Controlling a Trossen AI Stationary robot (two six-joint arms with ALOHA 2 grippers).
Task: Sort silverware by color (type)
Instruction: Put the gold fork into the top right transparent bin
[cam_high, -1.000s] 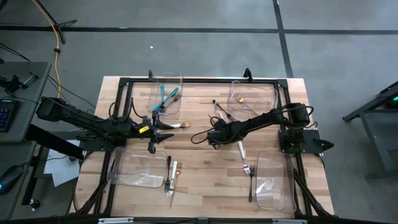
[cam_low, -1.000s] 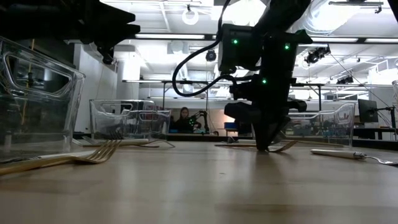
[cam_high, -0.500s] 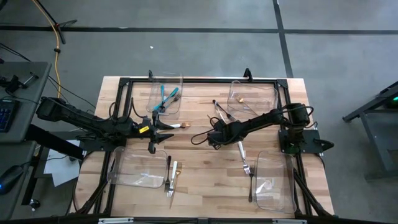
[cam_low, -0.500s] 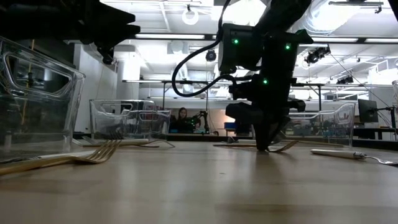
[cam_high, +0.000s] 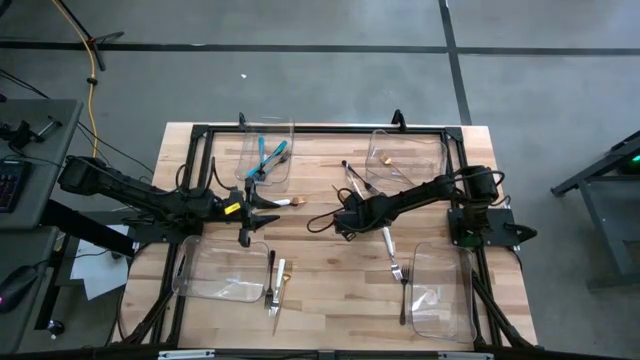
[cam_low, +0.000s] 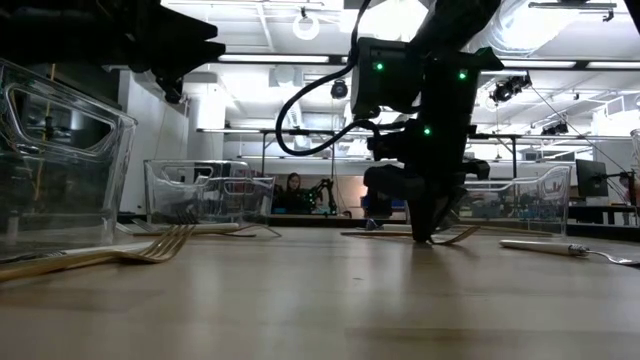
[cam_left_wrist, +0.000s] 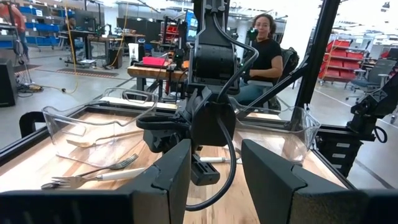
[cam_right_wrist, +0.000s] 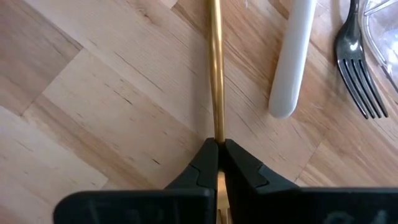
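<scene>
- Right gripper (cam_right_wrist: 217, 163) is down on the table (cam_high: 320, 270) near its middle, fingers clamped tight on the handle of a gold utensil (cam_right_wrist: 216, 68) that lies flat on the wood.
- Just beside that gold piece, a white handle (cam_right_wrist: 292, 56) lies on the boards, and past it a dark fork (cam_right_wrist: 357, 62) with its tines spread flat.
- From overhead, the right gripper (cam_high: 345, 217) sits just off centre toward 3 o'clock; a white-handled fork (cam_high: 390, 250) lies toward 5 o'clock of it.
- Left gripper (cam_high: 262, 210) hovers toward 9 o'clock of the table's middle, fingers spread apart with nothing between them.
- Teal-handled pieces (cam_high: 266, 157) rest inside the clear bin (cam_high: 268, 135) at 11 o'clock.
- The bin (cam_high: 405, 150) at 1 o'clock has one small gold piece (cam_high: 385, 160) in it; a dark fork and a white-handled utensil lie just outside its near corner.
- Down at 7 o'clock, a dark piece, a white-handled one and a gold one (cam_high: 276, 283) lie side by side next to the bin (cam_high: 215, 270) there.
- One more dark utensil (cam_high: 404, 300) lies along the bin (cam_high: 440, 290) at 5 o'clock.
- Table-level view: a gold fork (cam_low: 110, 252) lies close in the foreground.
- A person (cam_left_wrist: 264, 53) sits beyond the table's far edge.
</scene>
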